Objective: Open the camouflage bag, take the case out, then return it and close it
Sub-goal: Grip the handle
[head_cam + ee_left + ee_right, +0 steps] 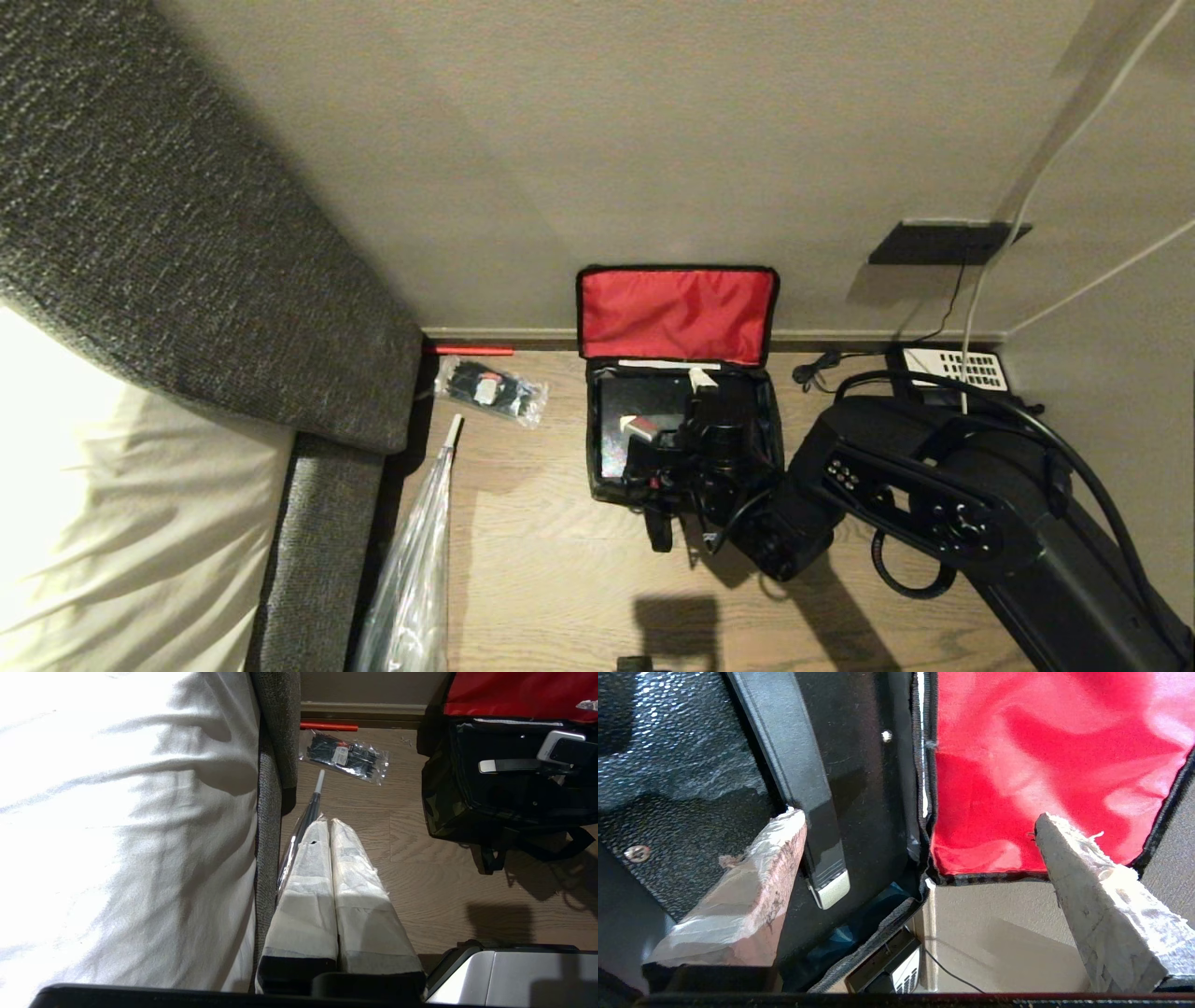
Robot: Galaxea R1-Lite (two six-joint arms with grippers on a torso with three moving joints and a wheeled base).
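A: Bag [677, 411] first: it sits on the wood floor against the wall, lid thrown back so the red lining [676, 314] stands up along the wall. Camouflage shows on its side wall in the left wrist view.

B: And the case [644, 411]?

A: Inside the bag, flat, black, pebbled on top, nearly filling the opening. A glossy black handle with a silver end [817, 826] lies across it.

B: So which step is this?

A: Opening looks done; I judge it's the removal, or else the release after putting it back. I can't tell which from here.

B: Right gripper [920, 849]?

A: It hangs over the bag's far end, jaws wide and holding nothing. One padded finger [756, 868] is just beside the handle, the other [1087, 877] is over the lining.

B: Next move, if it's removal?

A: Bring both fingers around the handle, close, and lift straight up so the case clears the walls.

B: Left gripper [331, 858]?

A: Parked low beside the bed [121, 812], jaws together, empty. A packet of cable ties [490, 389] lies left of the bag, a phone [957, 369] to its right.
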